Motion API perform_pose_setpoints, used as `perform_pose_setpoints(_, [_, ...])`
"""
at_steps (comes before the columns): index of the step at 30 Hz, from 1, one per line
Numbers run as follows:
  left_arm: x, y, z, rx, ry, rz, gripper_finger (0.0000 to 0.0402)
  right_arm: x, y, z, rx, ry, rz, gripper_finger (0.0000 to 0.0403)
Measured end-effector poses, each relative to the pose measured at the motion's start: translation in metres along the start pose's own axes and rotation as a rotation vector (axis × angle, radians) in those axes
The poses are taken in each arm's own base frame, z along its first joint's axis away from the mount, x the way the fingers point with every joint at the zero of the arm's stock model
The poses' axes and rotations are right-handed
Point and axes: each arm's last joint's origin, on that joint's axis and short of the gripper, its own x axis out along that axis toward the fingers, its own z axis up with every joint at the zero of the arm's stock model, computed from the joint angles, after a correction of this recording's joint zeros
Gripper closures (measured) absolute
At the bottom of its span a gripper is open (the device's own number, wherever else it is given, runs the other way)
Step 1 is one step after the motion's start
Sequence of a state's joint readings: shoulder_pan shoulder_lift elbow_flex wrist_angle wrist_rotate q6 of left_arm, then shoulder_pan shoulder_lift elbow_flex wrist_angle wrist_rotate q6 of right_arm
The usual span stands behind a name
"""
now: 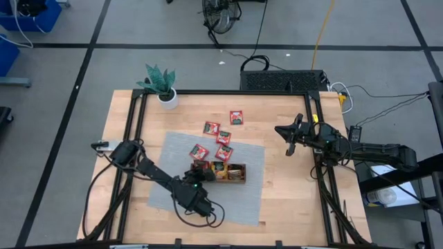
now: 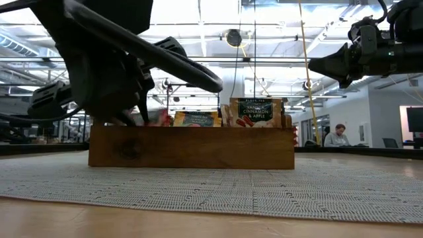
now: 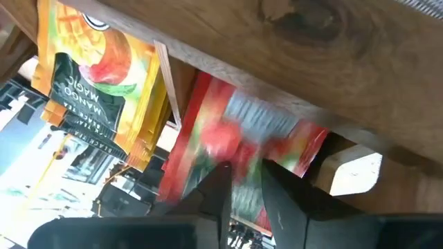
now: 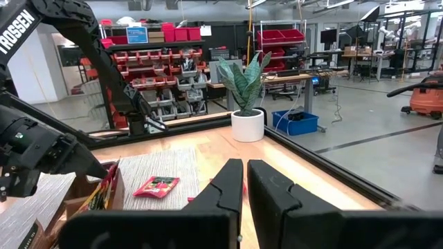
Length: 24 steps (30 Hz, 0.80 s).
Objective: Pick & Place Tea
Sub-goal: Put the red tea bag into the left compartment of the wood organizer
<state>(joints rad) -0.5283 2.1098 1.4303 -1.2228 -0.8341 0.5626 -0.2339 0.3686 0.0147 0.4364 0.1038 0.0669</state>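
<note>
At the far left of the table stands a small green plant in a white pot (image 1: 160, 83), well clear of the work. The left gripper (image 3: 243, 173) is down at the left end of the brown wooden three-compartment tray (image 1: 239, 178), which sits on the grey woven mat (image 1: 163, 190). Its fingers (image 3: 214, 197) are narrowly parted, and a red square tea sachet (image 3: 228, 131) stands at their tips inside the left compartment. Whether either pad touches the sachet cannot be told. An orange-yellow mango sachet (image 3: 97, 76) stands upright in the neighbouring compartment, past a thin wooden divider. Five more red sachets (image 1: 223, 137) lie loose on the mat and the bare wood beyond the tray. The right gripper (image 4: 243, 183) hangs above the right side of the table with its fingers pressed together, holding nothing.

My worry is the withdrawal. With so narrow a gap, the sachet could cling to a pad and be dragged out as the arm rises. It could also tip over the tray's wall. The arm is close against the tray's left end, so a careless lift might nudge the tray along the mat. That could topple the sachets already standing in it.
</note>
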Motion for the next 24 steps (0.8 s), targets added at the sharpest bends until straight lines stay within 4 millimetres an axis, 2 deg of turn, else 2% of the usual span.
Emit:
perform_pose_setpoints(7, [-0.006, -0.003, 0.002, -0.031, 0.018, 0.047, 0.0315, 0.0, 0.0, 0.0, 0.0, 0.0, 0.0, 0.039])
perform_pose_setpoints(11, [-0.014, -0.002, -0.004, -0.102, 0.082, 0.189, 0.0314, 0.0, 0.0, 0.0, 0.0, 0.0, 0.0, 0.0389])
perform_pose_setpoints(13, [-0.021, 0.004, -0.015, -0.24, 0.097, 0.229, 0.0314, 0.0, 0.0, 0.0, 0.0, 0.0, 0.0, 0.039])
perform_pose_setpoints(15, [-0.028, 0.014, -0.033, -0.454, 0.083, 0.18, 0.0314, 0.0, 0.0, 0.0, 0.0, 0.0, 0.0, 0.0389])
perform_pose_setpoints(18, [-0.035, 0.029, -0.064, -0.844, 0.025, -0.003, 0.0323, 0.0, 0.0, 0.0, 0.0, 0.0, 0.0, 0.039])
perform_pose_setpoints(20, [-0.036, 0.037, -0.079, -1.067, -0.043, -0.156, 0.0346, 0.0, 0.0, 0.0, 0.0, 0.0, 0.0, 0.039])
perform_pose_setpoints(22, [-0.036, 0.046, -0.091, -1.22, -0.157, -0.318, 0.0381, 0.0, 0.0, 0.0, 0.0, 0.0, 0.0, 0.0389])
perform_pose_setpoints(24, [-0.034, 0.058, -0.095, -1.33, -0.312, -0.461, 0.0394, 0.0, 0.0, 0.0, 0.0, 0.0, 0.0, 0.039])
